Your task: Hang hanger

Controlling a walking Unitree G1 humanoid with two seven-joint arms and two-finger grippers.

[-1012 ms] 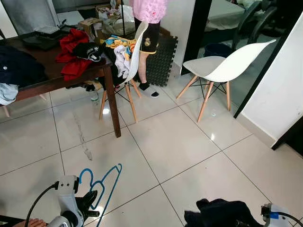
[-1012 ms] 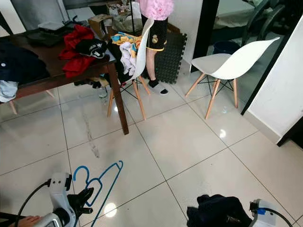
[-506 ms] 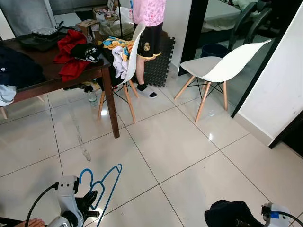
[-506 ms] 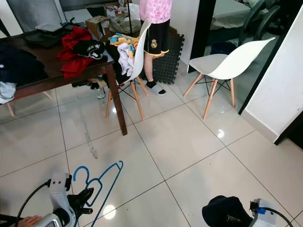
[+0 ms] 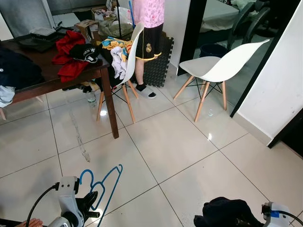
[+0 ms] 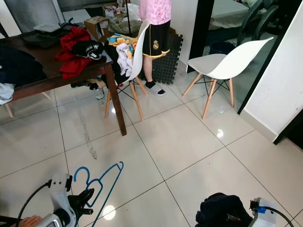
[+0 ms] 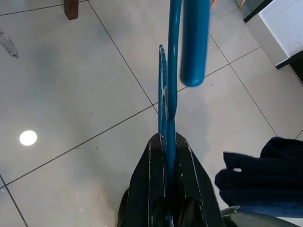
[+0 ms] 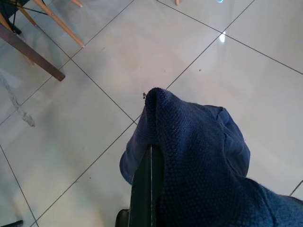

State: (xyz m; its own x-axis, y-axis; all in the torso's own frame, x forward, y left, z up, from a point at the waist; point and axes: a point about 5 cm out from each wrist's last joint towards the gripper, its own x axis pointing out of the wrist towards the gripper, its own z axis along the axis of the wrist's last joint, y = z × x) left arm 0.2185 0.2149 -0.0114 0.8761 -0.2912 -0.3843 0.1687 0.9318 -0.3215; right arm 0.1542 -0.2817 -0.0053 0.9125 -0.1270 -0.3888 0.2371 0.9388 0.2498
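While carried low over floor tiles, blue hanger (image 7: 171, 94) clamped edge-on in left gripper (image 7: 169, 142), hook fwd, prob. to keep it ready for a rail. Right gripper (image 8: 150, 151) draped w/ dark blue knit garment (image 8: 199, 156), fingers mostly buried so open/closed unclear. No rail visible; person (image 5: 147, 28) beyond table (image 5: 42, 80) cut off at frame top.
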